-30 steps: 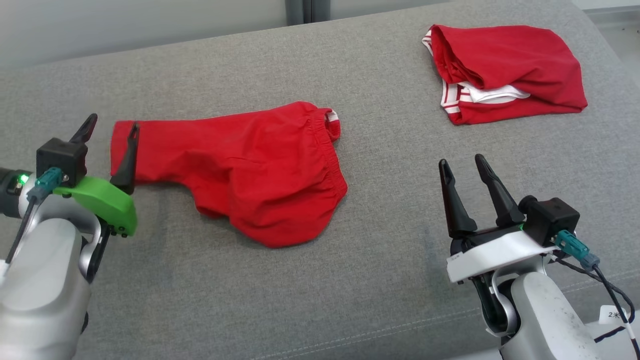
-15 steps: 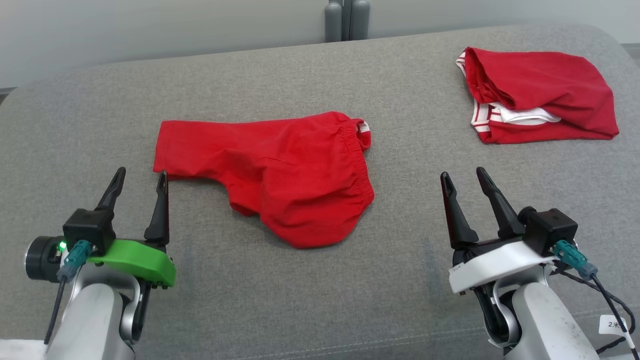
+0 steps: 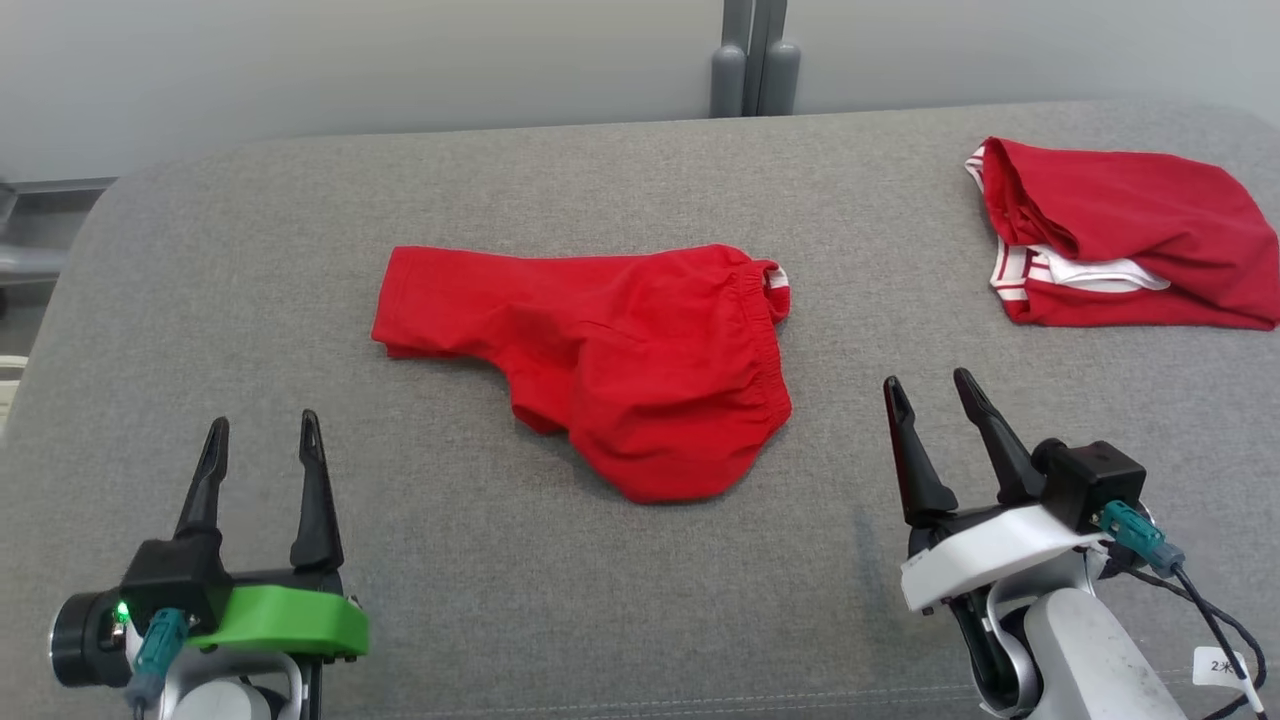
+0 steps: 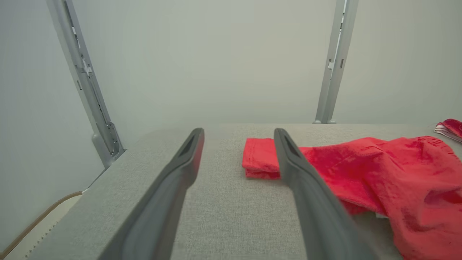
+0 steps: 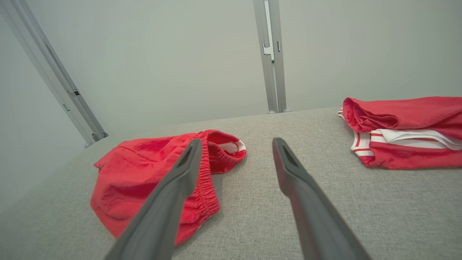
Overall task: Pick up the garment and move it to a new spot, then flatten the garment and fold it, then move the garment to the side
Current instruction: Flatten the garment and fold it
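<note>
Now red shorts (image 3: 610, 375) folded mid-surface, both grippers spread, empty, apart

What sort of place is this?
Likely a robotics test bay: grey fabric-covered work surface, grey metal frame posts against a bare pale wall, red cloth shorts laid out.
</note>
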### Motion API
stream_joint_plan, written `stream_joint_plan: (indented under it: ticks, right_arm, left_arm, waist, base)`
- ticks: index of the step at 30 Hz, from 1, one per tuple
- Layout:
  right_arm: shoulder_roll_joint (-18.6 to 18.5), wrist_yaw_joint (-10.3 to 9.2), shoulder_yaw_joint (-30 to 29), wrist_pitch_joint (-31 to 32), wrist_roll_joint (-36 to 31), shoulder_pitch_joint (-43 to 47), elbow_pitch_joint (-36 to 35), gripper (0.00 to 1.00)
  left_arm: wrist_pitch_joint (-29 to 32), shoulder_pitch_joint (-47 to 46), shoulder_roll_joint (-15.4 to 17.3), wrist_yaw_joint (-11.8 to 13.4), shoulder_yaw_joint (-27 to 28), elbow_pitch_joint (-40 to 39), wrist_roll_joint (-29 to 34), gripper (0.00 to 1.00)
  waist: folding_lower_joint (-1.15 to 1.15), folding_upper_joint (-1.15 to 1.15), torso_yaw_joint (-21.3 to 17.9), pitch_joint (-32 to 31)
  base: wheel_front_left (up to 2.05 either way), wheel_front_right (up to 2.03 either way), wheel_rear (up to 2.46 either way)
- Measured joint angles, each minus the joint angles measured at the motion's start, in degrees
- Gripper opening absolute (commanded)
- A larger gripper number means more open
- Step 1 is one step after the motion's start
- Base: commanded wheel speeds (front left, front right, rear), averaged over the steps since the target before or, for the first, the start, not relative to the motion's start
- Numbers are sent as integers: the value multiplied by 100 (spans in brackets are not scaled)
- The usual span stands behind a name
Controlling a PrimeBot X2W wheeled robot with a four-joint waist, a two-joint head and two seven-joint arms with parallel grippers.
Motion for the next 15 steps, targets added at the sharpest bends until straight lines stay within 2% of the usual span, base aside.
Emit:
stream_joint_plan:
  ticks: [5,15]
  right_arm:
    - [1,0,-19,0,0,16,248,100]
    - [0,0,53,98,-81,-167,786,100]
  left_arm:
    - [0,363,-122,54,275,-205,134,100]
    - [-1,453,-314,-134,504,-248,272,100]
  waist:
    - [0,0,163,-64]
    - [0,0,437,-117]
  base:
    - [0,0,0]
    - [0,0,0]
